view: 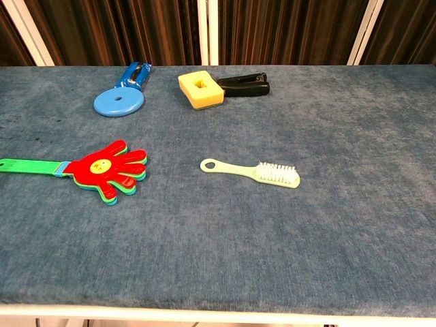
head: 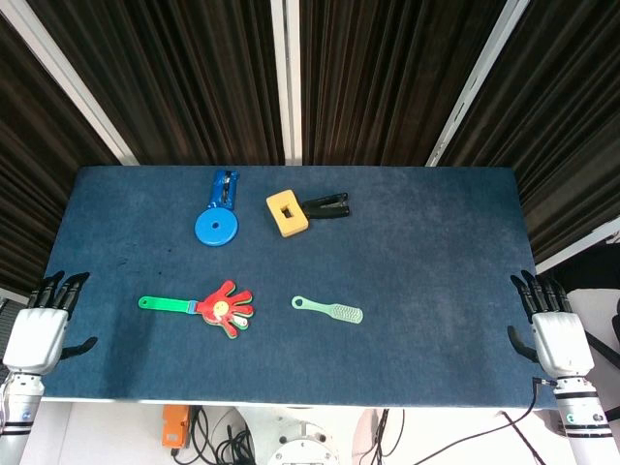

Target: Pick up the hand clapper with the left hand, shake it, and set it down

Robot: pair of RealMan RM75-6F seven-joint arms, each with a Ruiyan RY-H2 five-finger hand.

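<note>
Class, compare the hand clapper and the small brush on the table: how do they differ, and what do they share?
The hand clapper is red and green, with a hand-shaped head; the brush is pale green with white bristles. The clapper looks longer. Its head points right, as does the brush's. Both lie flat and untouched on the blue table.

hand clapper (head: 208, 307) flat on blue table (head: 436, 252), both robot hands apart at edges

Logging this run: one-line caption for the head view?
Both hands, left robot hand and right robot hand, open at table edges; hand clapper untouched.
</note>
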